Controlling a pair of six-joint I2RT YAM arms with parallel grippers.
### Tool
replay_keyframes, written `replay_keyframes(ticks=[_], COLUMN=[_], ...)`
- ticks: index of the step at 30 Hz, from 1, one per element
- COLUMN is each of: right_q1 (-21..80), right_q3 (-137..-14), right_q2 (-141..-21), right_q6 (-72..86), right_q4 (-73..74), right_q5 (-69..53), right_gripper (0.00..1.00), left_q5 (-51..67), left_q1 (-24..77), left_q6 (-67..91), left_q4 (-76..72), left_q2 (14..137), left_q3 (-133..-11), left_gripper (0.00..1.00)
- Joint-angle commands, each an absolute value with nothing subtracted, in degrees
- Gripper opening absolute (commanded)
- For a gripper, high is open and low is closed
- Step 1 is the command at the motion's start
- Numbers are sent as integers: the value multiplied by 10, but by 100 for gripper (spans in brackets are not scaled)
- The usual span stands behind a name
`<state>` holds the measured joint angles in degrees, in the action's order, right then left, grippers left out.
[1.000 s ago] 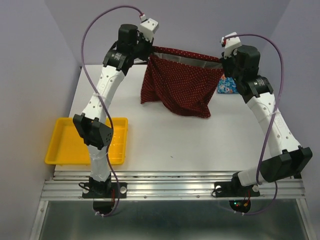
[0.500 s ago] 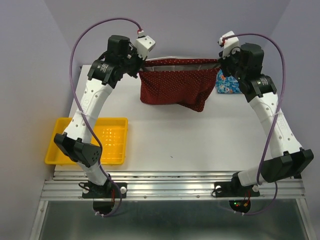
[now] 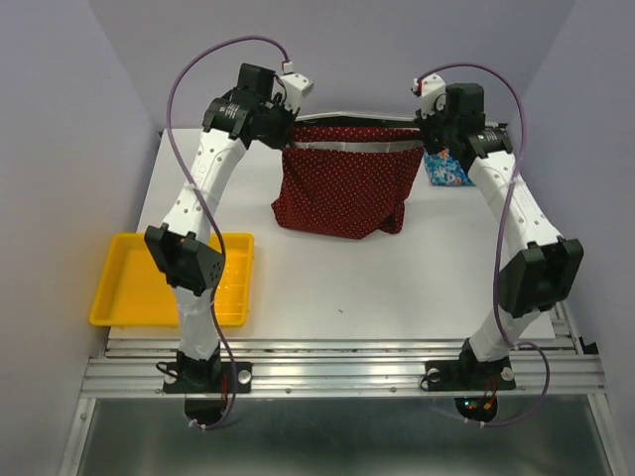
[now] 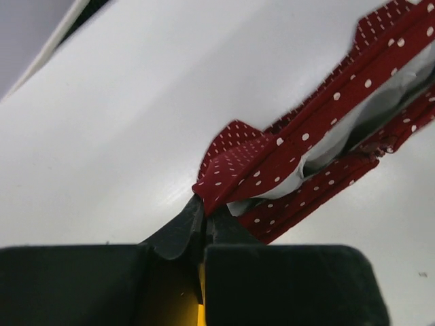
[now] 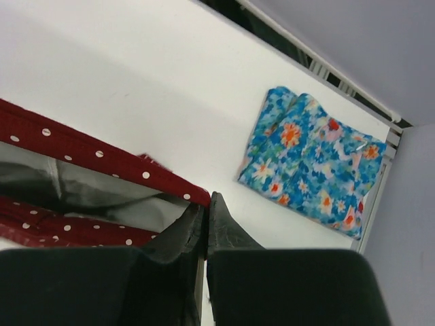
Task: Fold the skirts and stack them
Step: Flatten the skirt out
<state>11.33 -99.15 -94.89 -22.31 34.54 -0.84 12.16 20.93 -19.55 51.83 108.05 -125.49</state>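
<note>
Together, we hold the dark red dotted skirt (image 3: 342,188) up by its waistband at the 12 o'clock end of the table (image 3: 377,278). Our left gripper (image 4: 202,216) has its jaws pinched tight on the waistband's left corner, with a small flap of dotted cloth standing just past the tips. Our right gripper (image 5: 206,207) is closed the same way on the right corner. Between us the top edge runs nearly straight and level. The two layers of the band gape a little and show pale lining. Below it the cloth hangs in a rough rectangle. Its lower hem is uneven and wrinkled, and we cannot tell whether it touches the surface.

The blue floral skirt (image 5: 312,163) lies folded flat at about 2 o'clock, just beside our right gripper and apart from the red one. Its far side is close to the table's right edge. The yellow tray (image 3: 99,315) sits at 8 o'clock against the left edge, partly overlapped by our left arm (image 3: 189,263). From the hem toward 6 o'clock, white tabletop runs to the metal rail (image 3: 347,372) at the near edge.
</note>
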Motion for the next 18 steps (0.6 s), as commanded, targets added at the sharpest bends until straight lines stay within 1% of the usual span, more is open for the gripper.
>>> replay_keyframes(ticks=[1, 2, 3, 4, 5, 6, 7, 8, 9, 10, 12, 13, 14, 15, 16, 17, 18], right_q1=[92, 92, 92, 92, 87, 87, 82, 82, 82, 82, 82, 82, 82, 82, 82, 82, 82], right_q3=[-1094, -1120, -1185, -1225, -1269, -1369, -1419, -1466, -1503, -1536, -1502, -1466, -1372, -1325, -1283, -1206, -1167], right_q2=[-1025, -1050, -1102, -1129, -1157, -1212, -1238, -1261, -1289, -1290, -1262, -1206, -1174, -1143, -1115, -1069, -1049], right_q6=[-195, -192, -186, -186, -179, -179, -183, -186, -190, -191, -177, -171, -162, -160, -159, -159, -165], right_q4=[225, 215, 194, 188, 183, 182, 180, 165, 153, 132, 65, 40, 14, -36, -47, -60, -66], right_q5=[86, 96, 109, 116, 123, 133, 139, 146, 157, 161, 156, 149, 142, 116, 104, 84, 80], right_gripper=[1, 1, 1, 1, 1, 1, 1, 1, 1, 1, 1, 1, 1, 1, 1, 1, 1], left_q5=[29, 18, -12, -30, -46, -73, -85, -98, -107, -107, -100, -76, -69, -64, -35, -15, 29], left_q1=[184, 181, 178, 177, 176, 174, 173, 171, 167, 164, 155, 141, 135, 132, 128, 126, 126], left_q6=[-150, -148, -146, -146, -146, -149, -153, -156, -151, -147, -112, -103, -97, -97, -109, -121, -138], left_q4=[469, 441, 412, 377, 284, 230, 181, 90, 55, 33, -8, -24, -68, -98, -119, -129, -120], left_q2=[1176, 1200, 1230, 1233, 1230, 1212, 1202, 1192, 1185, 1177, 1170, 1150, 1133, 1116, 1085, 1074, 1059], left_q3=[-1404, -1445, -1498, -1503, -1478, -1455, -1434, -1401, -1397, -1402, -1425, -1420, -1406, -1354, -1327, -1285, -1267], left_gripper=[4, 3, 1, 1, 1, 1, 4, 4, 4, 4, 2, 2, 1, 1, 1, 1, 0])
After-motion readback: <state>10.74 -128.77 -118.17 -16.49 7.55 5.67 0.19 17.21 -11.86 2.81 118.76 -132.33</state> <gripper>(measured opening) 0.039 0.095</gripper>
